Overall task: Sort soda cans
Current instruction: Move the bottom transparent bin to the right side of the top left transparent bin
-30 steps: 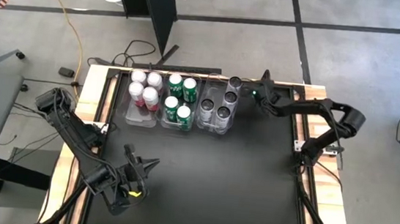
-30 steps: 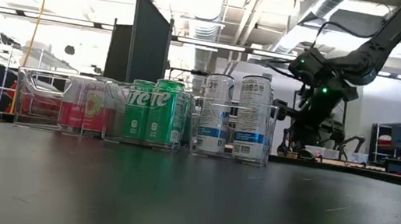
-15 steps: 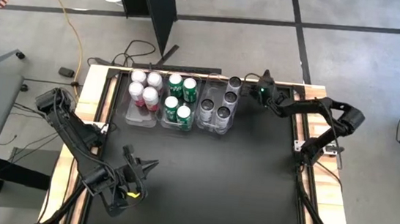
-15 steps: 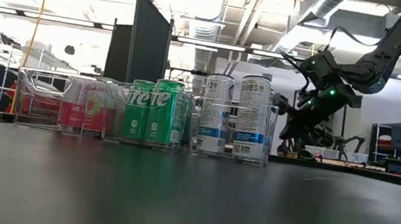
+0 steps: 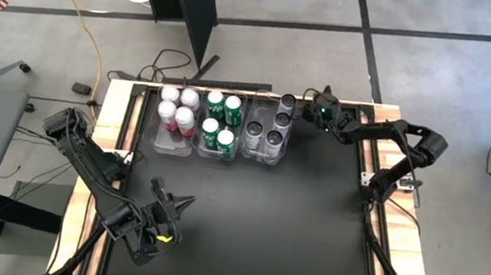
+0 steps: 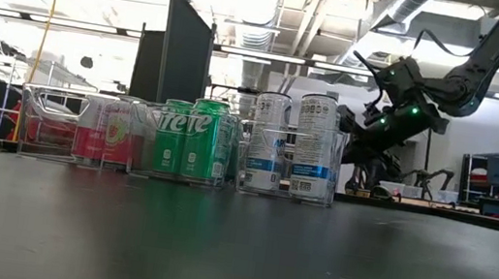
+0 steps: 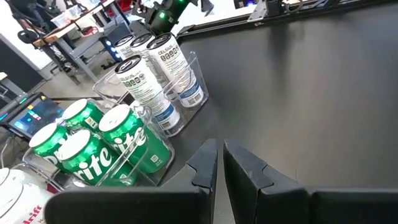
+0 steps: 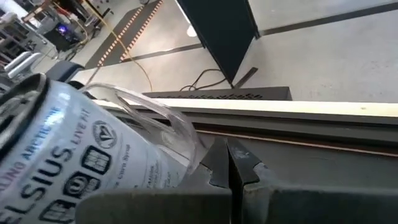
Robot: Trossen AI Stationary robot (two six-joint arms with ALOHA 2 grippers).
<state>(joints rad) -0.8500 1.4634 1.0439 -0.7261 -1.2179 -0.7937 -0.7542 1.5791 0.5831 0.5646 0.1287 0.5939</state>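
The sorting is looking almost done. All the small soda cans with silver tops are standing in three clear plastic bins (image 5: 261, 161) at the far side of the black table (image 5: 256, 220).

Counting them from above:
- four pink-red cans (image 5: 184, 118) are sitting in the left bin
- four green cans (image 5: 211, 126) are sitting in the middle bin
- four grey-and-white cans (image 5: 273, 138) are sitting in the right bin

That is making twelve cans, and none are standing loose on the table.

The right gripper (image 5: 307, 110) is reaching in at the far corner of the right bin, just beside the farthest grey-and-white can (image 5: 288, 99). Its jaws are shut tight and are holding nothing. In its wrist view the tips are sitting right up against the bin's clear wall. It looks like it is tidying that corner.

The left gripper (image 7: 220, 144) is waiting at the near left of the table, well apart from the cans. Its jaws are shut and empty too.

Next, the right arm is probably needing to stay low and push in against the right side of the right bin, so it is shifting the bin and not tipping a can.
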